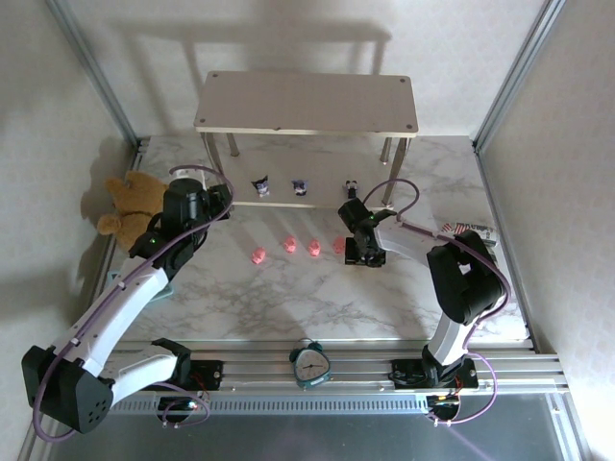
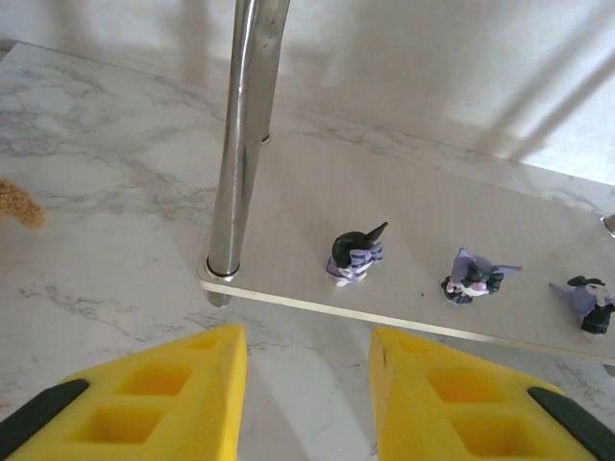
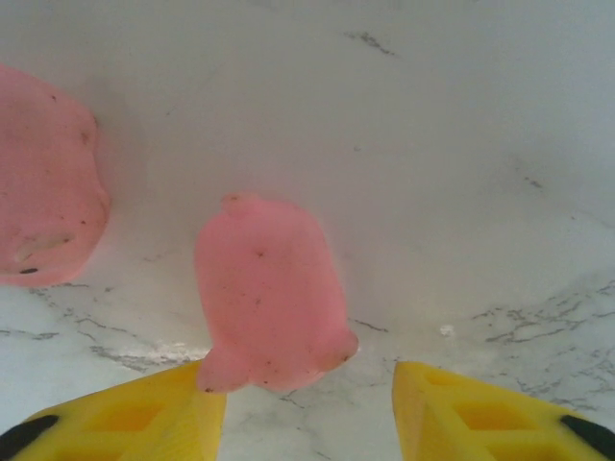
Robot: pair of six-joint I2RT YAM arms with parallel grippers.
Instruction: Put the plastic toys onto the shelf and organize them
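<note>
Figurines (image 2: 354, 257) ahead of the left gripper (image 2: 306, 336)?
Three, dark, on the shelf (image 2: 288, 211), lower board; rightmost hard to make out. Jaws parted, empty.
Right gripper (image 3: 306, 379)?
Parted too. Pink pig (image 3: 269, 288) just ahead, against one finger; contact unclear. Another pig (image 3: 43, 182), farther left, is cut off.

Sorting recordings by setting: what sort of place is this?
Probably a lab test cell: aluminium frame posts, plain white walls, marble-patterned table, and a slotted rail holding the arm bases.
</note>
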